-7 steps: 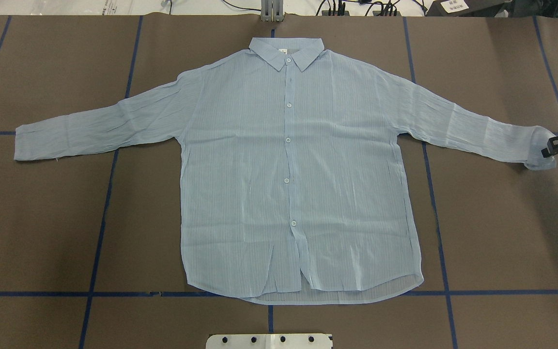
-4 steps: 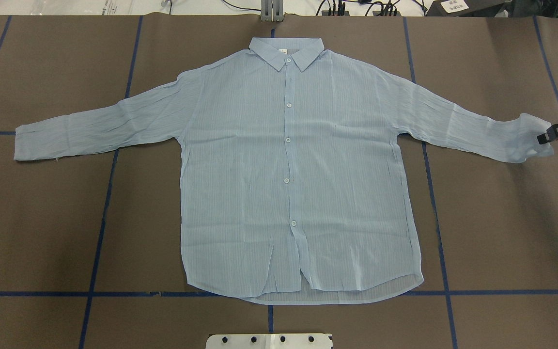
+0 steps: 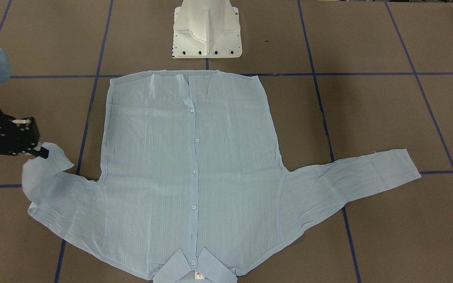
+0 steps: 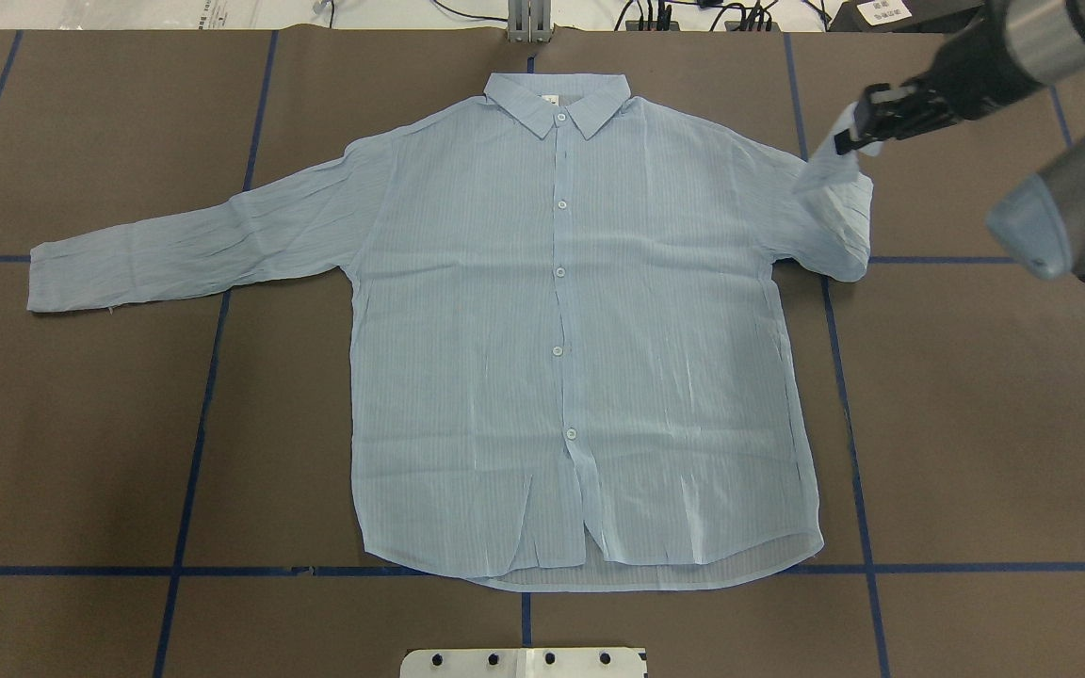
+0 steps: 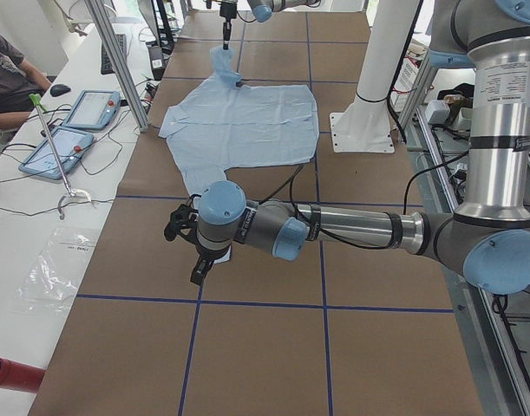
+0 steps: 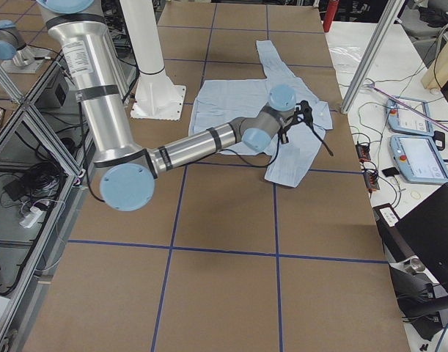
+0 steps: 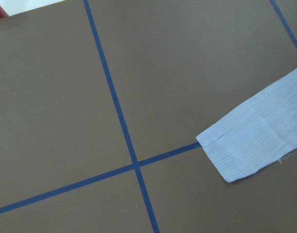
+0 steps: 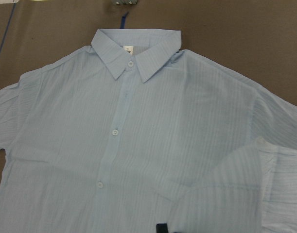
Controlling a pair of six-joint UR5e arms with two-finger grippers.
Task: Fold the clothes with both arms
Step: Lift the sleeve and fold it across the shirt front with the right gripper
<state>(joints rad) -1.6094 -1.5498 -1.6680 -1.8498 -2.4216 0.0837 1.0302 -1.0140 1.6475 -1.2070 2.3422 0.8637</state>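
Right tool has swung inward, clamped on cuff of thin pale-blue striped button-up shirt, to fold sleeve across; left tool: opening cannot be told.

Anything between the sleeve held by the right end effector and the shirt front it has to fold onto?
Nothing visible. The right end effector holds the sleeve cuff raised near the shoulder of the shirt. From there to the button row, the front lies flat with nothing on it.
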